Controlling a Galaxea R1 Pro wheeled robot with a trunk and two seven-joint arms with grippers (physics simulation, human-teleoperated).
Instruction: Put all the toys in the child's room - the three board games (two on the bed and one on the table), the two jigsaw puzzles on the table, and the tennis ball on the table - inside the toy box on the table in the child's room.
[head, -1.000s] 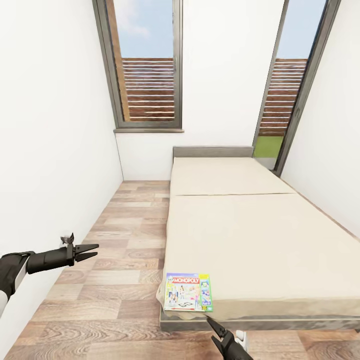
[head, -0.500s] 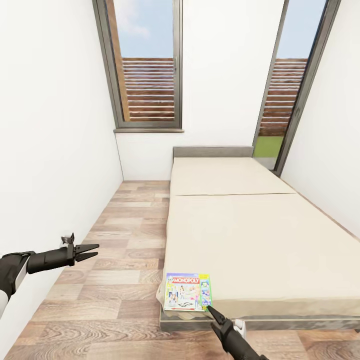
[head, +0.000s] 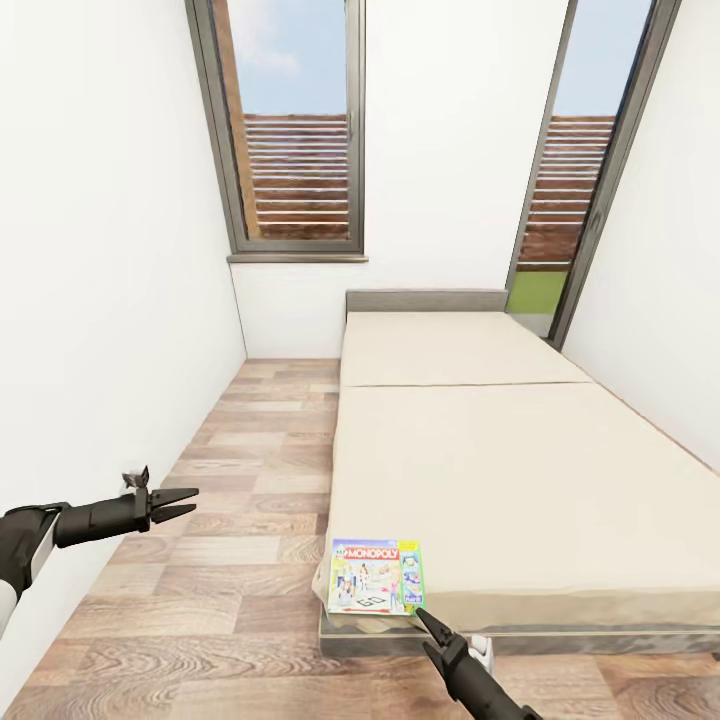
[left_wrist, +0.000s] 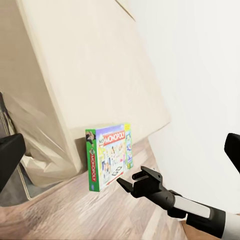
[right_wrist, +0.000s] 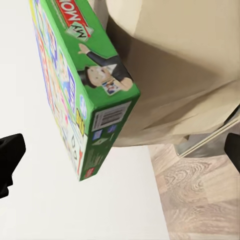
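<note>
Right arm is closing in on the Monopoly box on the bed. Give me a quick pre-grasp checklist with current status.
1. Monopoly box in reach, at the bed's near corner: ok.
2. Right gripper jaws open: ok.
3. Jaws around the box: not ok, tips just short of its near edge.
4. Box edge overhangs the mattress for a pinch: ok.
5. Left gripper out of the way, over the floor: ok.
6. Second board game on the bed: cannot tell.

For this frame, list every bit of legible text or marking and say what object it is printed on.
"MONOPOLY": red logo on the lid of the board game box at the near corner of the bed.
"MONOPOLY": again, running along the box's green side edge.
"MON...": logo on the green side, cut off by the frame edge.
Barcode and small print on the box end: too small to read.
</note>
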